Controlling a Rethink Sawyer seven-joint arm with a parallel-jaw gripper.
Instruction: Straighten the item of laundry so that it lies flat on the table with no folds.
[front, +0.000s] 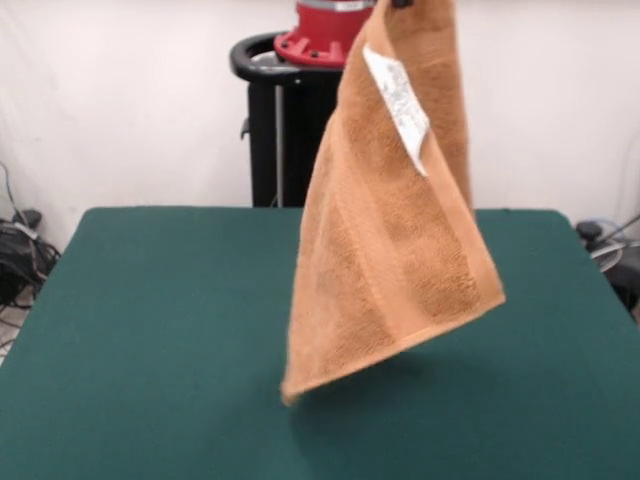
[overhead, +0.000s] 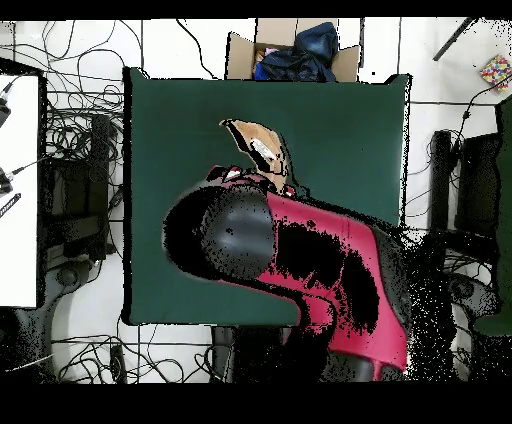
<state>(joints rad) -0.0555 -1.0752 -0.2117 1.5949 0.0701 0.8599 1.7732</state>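
The towel is seen hanging clear above the counter, suspended from its 12 o'clock corner. The claw stands closed on the towel. Being soft and limp, the towel is best held by a hemmed corner.

The red and black arm reaches out over the table — gripper hidden beneath it.

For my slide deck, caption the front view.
Orange-tan towel with white label hangs lifted above the green table.
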